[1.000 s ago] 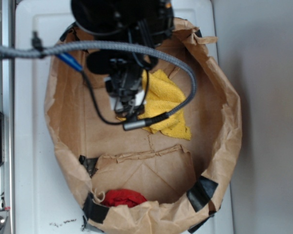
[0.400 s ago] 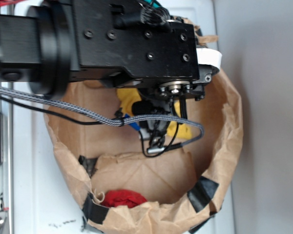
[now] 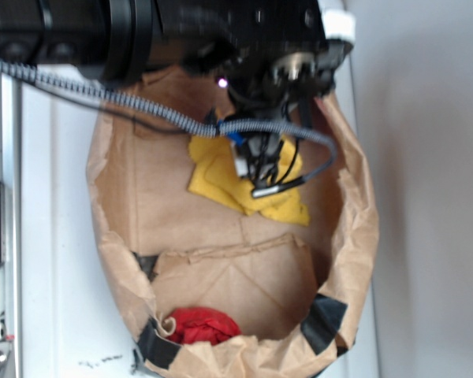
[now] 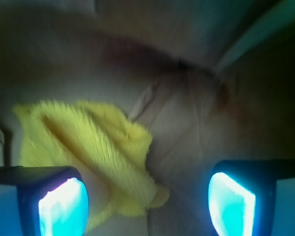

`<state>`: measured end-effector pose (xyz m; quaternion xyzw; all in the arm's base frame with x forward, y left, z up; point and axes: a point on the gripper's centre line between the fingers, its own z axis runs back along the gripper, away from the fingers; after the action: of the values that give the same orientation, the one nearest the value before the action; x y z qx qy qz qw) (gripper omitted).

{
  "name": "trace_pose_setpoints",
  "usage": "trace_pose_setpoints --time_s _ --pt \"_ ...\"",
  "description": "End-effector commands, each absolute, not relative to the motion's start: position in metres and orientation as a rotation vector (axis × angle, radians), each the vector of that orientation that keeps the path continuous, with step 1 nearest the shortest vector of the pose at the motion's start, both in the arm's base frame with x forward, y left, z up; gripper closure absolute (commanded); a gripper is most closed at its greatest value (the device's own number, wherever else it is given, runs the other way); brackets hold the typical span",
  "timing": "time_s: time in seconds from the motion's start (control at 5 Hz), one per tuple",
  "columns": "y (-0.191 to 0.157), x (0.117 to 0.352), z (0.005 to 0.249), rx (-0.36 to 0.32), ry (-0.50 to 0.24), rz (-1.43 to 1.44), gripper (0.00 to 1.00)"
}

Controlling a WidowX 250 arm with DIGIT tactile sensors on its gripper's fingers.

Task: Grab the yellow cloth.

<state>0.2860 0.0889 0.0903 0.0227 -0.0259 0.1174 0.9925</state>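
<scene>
From my exterior feed I count one brown paper bag (image 3: 118, 213), rolled down into an open tub on the white tabletop (image 3: 55, 276), with patches of black tape (image 3: 323, 323) along its near rim. One black arm (image 3: 142, 31) fills the top of that view, a braided grey cable (image 3: 142, 106) looping under it.

Inside the bag I count two cloths. The yellow cloth (image 3: 217, 173) lies crumpled on the paper floor towards the far end, partly hidden beneath the gripper (image 3: 260, 161). The single red cloth (image 3: 201, 324) sits bunched against the near wall, well apart from the yellow one.

The exterior view never shows me the fingertips clearly. The wrist view does: two blue-lit fingers (image 4: 61, 204) spread wide at the bottom corners, nothing between them. There the yellow cloth (image 4: 88, 147) lies ahead and to the left, its lower fold just beside the left finger; whether they touch I cannot tell through the blur. The red cloth is out of the wrist view.
</scene>
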Motion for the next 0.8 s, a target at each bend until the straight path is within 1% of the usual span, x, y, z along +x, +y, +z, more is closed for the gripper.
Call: trace_pose_setpoints --time_s 0.0,0.2,0.4,0.6 --pt "0.079 0.289 0.086 0.023 -0.102 0.22 0.0" --pt "0.068 0.297 0.062 0.062 -0.077 0.2 0.0" --pt "0.059 0.312 0.047 0.086 -0.048 0.185 0.0" --pt "0.06 0.324 0.04 0.088 -0.046 0.175 0.0"
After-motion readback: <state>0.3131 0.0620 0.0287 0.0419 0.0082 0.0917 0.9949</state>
